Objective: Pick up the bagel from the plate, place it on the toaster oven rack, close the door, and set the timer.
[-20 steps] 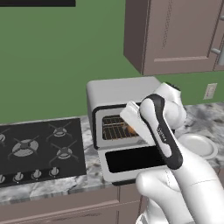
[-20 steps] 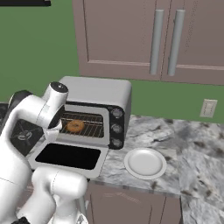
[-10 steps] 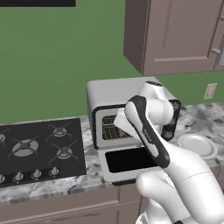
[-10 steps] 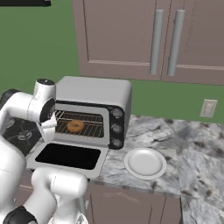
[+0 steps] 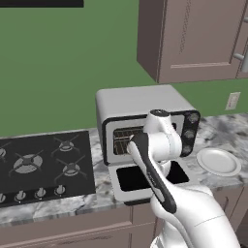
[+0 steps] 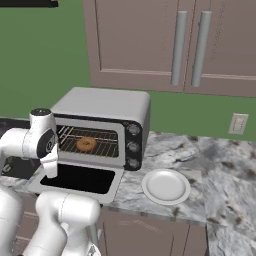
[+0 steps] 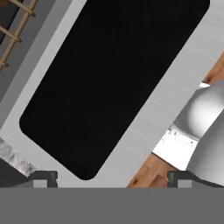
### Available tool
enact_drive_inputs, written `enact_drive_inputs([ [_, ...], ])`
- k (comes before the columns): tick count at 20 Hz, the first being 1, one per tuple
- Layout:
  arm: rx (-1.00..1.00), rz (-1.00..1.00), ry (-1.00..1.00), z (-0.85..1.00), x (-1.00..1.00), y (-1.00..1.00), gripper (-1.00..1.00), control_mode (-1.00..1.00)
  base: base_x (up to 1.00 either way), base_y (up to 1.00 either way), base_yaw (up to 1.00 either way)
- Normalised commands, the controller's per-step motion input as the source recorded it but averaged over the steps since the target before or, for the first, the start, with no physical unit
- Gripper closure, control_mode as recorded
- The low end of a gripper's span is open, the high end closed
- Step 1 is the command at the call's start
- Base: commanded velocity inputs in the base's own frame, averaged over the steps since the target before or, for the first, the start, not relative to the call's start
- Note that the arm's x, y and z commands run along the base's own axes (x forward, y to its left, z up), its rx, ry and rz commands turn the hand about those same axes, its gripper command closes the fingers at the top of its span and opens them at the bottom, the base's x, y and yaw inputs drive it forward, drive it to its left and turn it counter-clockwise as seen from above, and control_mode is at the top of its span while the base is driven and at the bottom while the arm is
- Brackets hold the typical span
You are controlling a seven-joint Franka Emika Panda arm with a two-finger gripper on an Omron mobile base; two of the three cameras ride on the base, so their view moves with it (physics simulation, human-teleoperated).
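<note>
One bagel [image 6: 86, 144] lies on the wire rack [image 6: 100, 141] inside the toaster oven [image 6: 107, 107], about in the middle of the cavity, golden-brown with its hole facing up. At the far left of the left base view a black stove [image 5: 38, 167] with four burners is set into the marble desk [image 5: 68, 203], and the oven stands just to its right. The oven door [image 6: 75, 178] is folded down flat toward the robot, its dark glass facing up. The gripper [image 6: 50, 166] hangs over the left part of that open door, pointing down at it, apart from the bagel and out of the cavity. In the hand view the dark glass [image 7: 109, 78] and its light-grey frame run slantwise, with a corner of the rack at the upper left. The two fingertips [image 7: 43, 178] stand wide apart at the bottom edge with nothing between them, so the gripper is released and holds nothing. To the right of the cavity three black knobs [image 6: 132, 145] run down the oven's dark front panel. Further right, the white plate [image 6: 166, 186] sits bare on the desk, near the oven's right front corner but not touching the door. Brown cabinets [image 6: 200, 45] hang on the green wall above.
</note>
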Motion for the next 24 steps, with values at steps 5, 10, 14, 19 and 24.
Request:
enact_drive_inputs([
  [5,-0.08,-0.14,0.01,-0.28,0.35,0.0,-1.0,-1.0,0.0,0.0,0.0],
  [10,-0.05,-0.11,0.0,-0.18,0.36,0.0,-1.0,-1.0,0.0,0.0,0.0],
  [14,-0.03,-0.09,0.01,-0.12,0.44,0.0,-1.0,-1.0,0.0,0.0,0.0],
  [19,-0.01,-0.06,0.01,-0.1,0.42,0.0,-1.0,-1.0,0.0,0.0,0.0],
  [24,0.0,-0.05,0.02,-0.09,0.43,0.01,-1.0,-1.0,0.0,0.0,0.0],
])
